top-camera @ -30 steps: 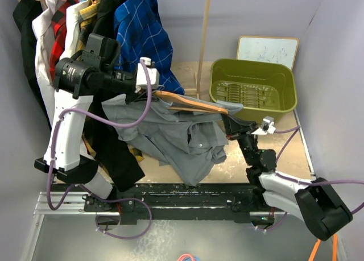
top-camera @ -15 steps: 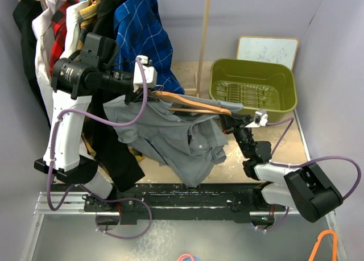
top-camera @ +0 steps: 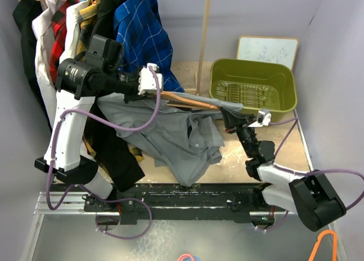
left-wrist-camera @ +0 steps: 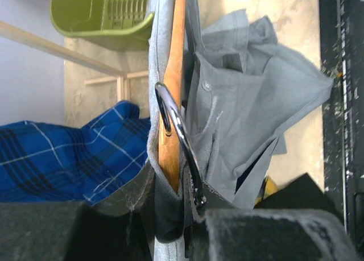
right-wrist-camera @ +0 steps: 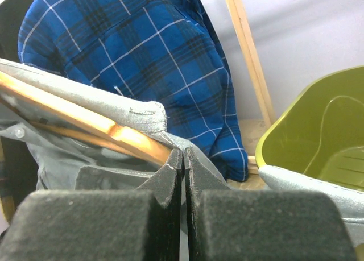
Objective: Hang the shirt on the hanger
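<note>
The light-grey shirt (top-camera: 182, 141) hangs from the tan wooden hanger (top-camera: 190, 100), which is held above the table, and its lower part bunches on the table. My left gripper (top-camera: 149, 83) is shut on the hanger's middle by the metal hook (left-wrist-camera: 177, 124), with collar fabric pinched in; the wood (left-wrist-camera: 170, 96) and shirt (left-wrist-camera: 250, 102) show in the left wrist view. My right gripper (top-camera: 227, 121) is shut on shirt fabric at the hanger's right end. In the right wrist view its fingertips (right-wrist-camera: 173, 165) meet on a thin grey fold just below the hanger arm (right-wrist-camera: 91, 123).
A rack of hung clothes fills the back left, with a blue checked shirt (top-camera: 142, 28) just behind the hanger and black garments (top-camera: 114, 153) below my left arm. A green bin (top-camera: 253, 85) stands at the back right, a whiteboard (top-camera: 267, 49) behind it. A wooden post (top-camera: 203, 39) rises mid-back.
My left gripper has stayed about in place, and the hanger's slant is much the same. The shirt is in about the same place too. My right arm has changed posture while its gripper stays on the fabric.
</note>
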### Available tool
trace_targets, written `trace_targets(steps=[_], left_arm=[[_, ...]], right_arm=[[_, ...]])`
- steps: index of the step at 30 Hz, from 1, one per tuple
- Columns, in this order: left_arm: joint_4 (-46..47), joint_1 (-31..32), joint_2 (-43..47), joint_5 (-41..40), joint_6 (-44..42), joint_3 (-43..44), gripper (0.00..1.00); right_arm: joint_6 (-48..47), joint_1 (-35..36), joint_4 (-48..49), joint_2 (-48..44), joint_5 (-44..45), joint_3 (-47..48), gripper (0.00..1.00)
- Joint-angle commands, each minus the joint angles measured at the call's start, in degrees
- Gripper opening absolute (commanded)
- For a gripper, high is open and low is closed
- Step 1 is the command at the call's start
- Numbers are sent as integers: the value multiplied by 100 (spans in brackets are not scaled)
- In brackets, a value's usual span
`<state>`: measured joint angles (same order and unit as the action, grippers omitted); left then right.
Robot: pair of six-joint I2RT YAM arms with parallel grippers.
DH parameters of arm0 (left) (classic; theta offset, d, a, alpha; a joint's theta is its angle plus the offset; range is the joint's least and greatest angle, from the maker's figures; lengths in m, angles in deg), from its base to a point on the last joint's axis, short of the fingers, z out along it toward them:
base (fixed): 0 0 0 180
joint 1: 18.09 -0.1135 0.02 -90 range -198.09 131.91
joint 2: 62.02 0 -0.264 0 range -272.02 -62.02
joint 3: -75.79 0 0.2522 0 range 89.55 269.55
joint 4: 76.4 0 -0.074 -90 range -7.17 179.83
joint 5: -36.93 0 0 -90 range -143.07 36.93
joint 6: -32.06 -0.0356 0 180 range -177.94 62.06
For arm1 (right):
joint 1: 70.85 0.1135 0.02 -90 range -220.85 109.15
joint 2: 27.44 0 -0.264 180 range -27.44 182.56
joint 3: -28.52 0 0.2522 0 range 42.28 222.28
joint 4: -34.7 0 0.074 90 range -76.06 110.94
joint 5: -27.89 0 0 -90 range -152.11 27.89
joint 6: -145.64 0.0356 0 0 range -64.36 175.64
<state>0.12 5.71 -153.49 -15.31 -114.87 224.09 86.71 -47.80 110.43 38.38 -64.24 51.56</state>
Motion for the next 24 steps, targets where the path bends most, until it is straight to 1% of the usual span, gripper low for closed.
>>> trace_targets(steps=[1, 3, 5, 7, 9, 11, 12, 16, 19, 22, 24], left_arm=[[101, -64, 242, -1451, -389, -52, 0], [126, -43, 197, -1453, -366, -43, 0], [309, -31, 182, -1518, -231, -76, 0], [576, -32, 191, -1627, -59, -185, 0], [765, -24, 175, -1634, 109, -243, 0], [978, -15, 172, -1520, 335, -357, 0], [1128, -2, 179, -1458, 505, -454, 0], [1873, 62, 162, -1231, 1233, -847, 0], [2209, 69, 110, -963, 1694, -885, 0], [2509, 65, 46, -954, 2100, -775, 0], [2673, 64, 28, -1002, 2316, -658, 0]], right_arm=[[-588, -248, -955, -524, 656, 253, 0], [-690, -248, -1664, -848, 556, 476, 0], [-719, -248, -2634, -1174, 484, 825, 0], [-740, -248, -3803, -1383, 458, 1238, 0], [-749, -248, -4639, -1530, 408, 1548, 0], [-779, -244, -5112, -1668, 300, 1801, 0], [-778, -240, -5308, -1725, 23, 1945, 0], [-199, -233, -5491, -1669, -1268, 2346, 0], [365, -150, -5151, -1436, -2008, 2500, 0], [752, 217, -4792, -1110, -2265, 2718, 0], [633, 729, -4811, -820, -2169, 3055, 0]])
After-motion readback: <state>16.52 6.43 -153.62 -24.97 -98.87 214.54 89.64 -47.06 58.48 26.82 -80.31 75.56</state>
